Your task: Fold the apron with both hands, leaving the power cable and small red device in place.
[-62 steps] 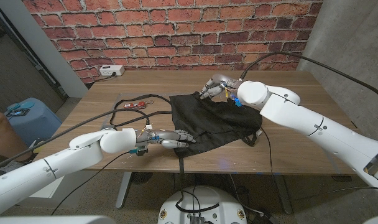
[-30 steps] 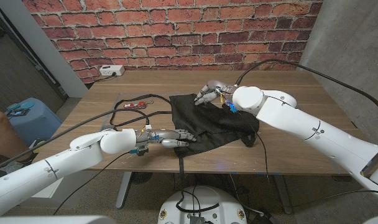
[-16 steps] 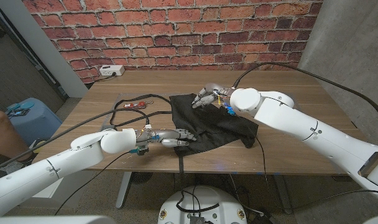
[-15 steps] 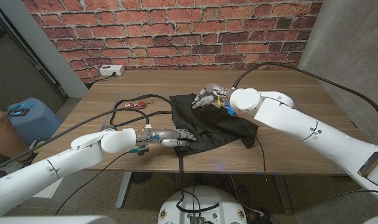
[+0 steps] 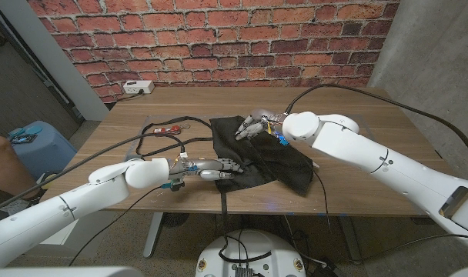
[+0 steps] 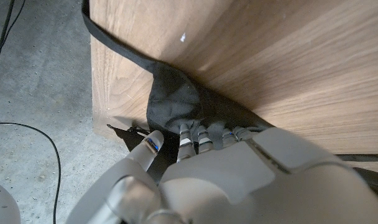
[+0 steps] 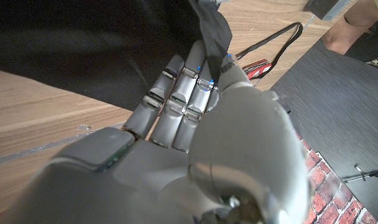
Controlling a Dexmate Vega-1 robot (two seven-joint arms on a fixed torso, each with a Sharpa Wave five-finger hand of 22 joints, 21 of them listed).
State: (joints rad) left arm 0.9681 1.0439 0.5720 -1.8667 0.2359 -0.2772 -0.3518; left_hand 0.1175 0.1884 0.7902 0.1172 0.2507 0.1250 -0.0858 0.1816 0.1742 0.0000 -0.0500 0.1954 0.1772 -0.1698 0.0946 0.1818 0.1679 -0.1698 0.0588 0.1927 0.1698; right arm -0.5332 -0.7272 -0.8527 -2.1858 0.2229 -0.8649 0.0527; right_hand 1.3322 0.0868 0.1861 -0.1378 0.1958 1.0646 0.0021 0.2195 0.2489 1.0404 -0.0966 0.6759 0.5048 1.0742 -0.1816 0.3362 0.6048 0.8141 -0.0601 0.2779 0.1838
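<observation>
Apron (image 5: 257, 154), limp and slippery mid-counter (image 5: 357, 185): my right hand (image 5: 253, 125) pinches its far edge, left hand (image 5: 211, 169) presses its near corner; grip hems, not bulk.

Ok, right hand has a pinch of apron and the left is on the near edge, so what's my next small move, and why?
Probably open the right hand and let go of its pinched fabric where it is. The left hand presses the near corner at the table edge, anchoring it, and the cloth is bunched. Keep low: the power cable and red device lie just beyond.
</observation>
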